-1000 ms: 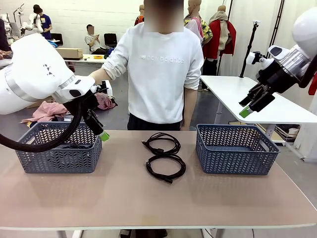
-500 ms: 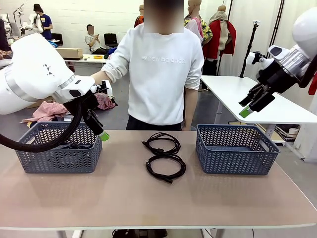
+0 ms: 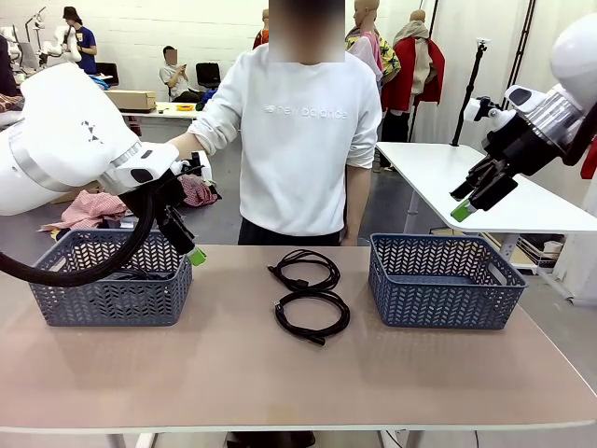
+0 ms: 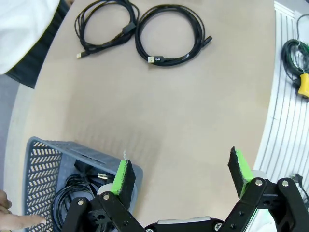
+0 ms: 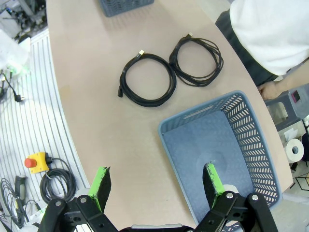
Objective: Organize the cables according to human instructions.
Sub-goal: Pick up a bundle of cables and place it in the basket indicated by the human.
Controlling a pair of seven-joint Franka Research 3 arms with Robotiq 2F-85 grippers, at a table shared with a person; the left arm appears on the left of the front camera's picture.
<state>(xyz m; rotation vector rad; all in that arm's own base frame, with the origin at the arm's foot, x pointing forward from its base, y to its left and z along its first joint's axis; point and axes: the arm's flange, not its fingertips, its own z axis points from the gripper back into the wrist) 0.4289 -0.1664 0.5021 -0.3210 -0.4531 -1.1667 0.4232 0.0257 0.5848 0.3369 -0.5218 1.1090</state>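
Note:
Two coiled black cables lie side by side mid-table, the far one (image 3: 303, 269) (image 4: 104, 24) (image 5: 198, 60) near the person and the near one (image 3: 312, 315) (image 4: 169, 35) (image 5: 145, 79) in front of it. More cables (image 4: 72, 203) sit inside the left blue basket (image 3: 110, 299) (image 4: 41, 159). My left gripper (image 3: 187, 245) (image 4: 182, 171) hangs open and holds nothing over that basket's right rim. My right gripper (image 3: 469, 198) (image 5: 157, 183) is raised high above the right blue basket (image 3: 443, 294) (image 5: 251, 140), open, with nothing between its fingers. That basket has nothing in it.
The person stands at the far edge in a white sweatshirt (image 3: 303, 131), one hand (image 4: 9, 222) by the left basket and the other hand (image 5: 273, 88) near the right basket. An emergency stop box (image 5: 36, 162) and loose wires lie beside the table. A white table (image 3: 466, 177) stands behind at right.

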